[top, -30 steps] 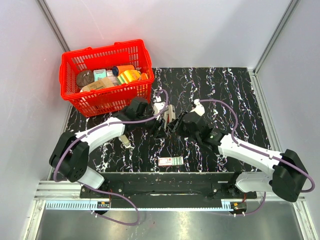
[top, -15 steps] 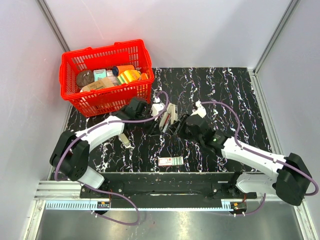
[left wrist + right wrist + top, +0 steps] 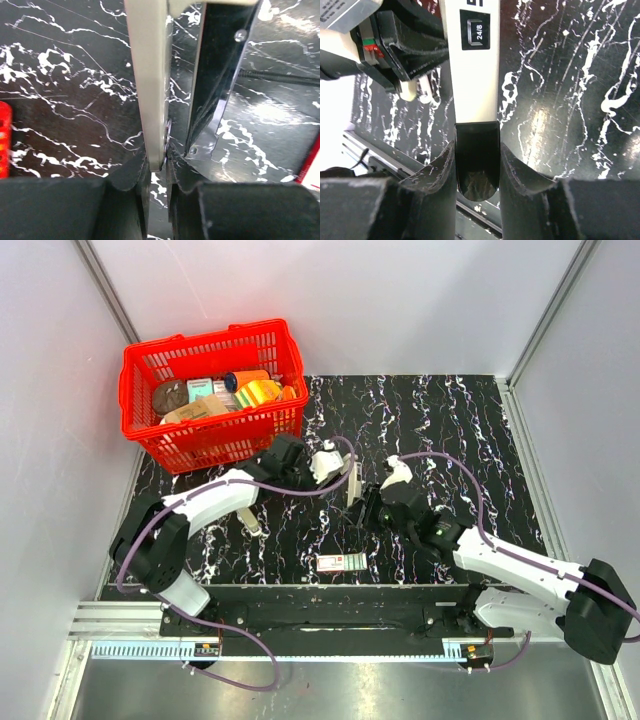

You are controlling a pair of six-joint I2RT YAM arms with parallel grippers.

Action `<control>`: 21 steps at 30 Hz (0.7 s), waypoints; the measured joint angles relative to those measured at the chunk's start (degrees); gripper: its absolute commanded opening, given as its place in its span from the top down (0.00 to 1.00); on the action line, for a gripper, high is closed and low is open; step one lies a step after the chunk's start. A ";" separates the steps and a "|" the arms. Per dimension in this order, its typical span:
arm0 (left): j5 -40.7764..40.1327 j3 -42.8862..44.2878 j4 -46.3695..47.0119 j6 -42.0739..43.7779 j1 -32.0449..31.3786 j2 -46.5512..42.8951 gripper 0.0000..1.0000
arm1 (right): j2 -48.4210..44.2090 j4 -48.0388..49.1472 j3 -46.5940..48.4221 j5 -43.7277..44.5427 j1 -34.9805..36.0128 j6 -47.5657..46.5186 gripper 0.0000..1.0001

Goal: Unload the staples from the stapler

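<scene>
From the top view, the stapler point(image 3: 353, 483) hangs over the middle of the black marbled table point(image 3: 470, 430), caught between my two arms. The red basket point(image 3: 215, 445) crowds the 10 o'clock side, and its near corner is close to my left wrist. From 12 round to 3 o'clock the tabletop lies bare right out to the walls, so that is where the room is. At 6 o'clock the flat white box point(image 3: 342, 562) lies near the front rail, apart from both grippers.

My left gripper point(image 3: 159, 167) is clenched on the stapler's hinge end. Its wrist view shows the beige top point(image 3: 150, 75) and the dark metal base point(image 3: 220, 75) splayed in a narrow V that meets between the fingers. My right gripper point(image 3: 477, 167) is closed around the black tab point(image 3: 477, 160) at the other end of the beige top, one finger pressing each side. The "24/8" window point(image 3: 475, 31) sits just beyond it, at 12 o'clock in that view.
</scene>
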 measured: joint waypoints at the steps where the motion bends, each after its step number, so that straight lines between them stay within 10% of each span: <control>1: -1.73 0.00 0.70 1.44 -0.59 0.44 0.98 | 0.00 -0.48 -0.20 -0.11 -0.04 -0.66 1.00; 21: -17.29 -8.46 18.73 19.28 -2.97 2.69 1.00 | -1.95 -10.99 -0.92 -5.38 -3.48 -8.94 1.00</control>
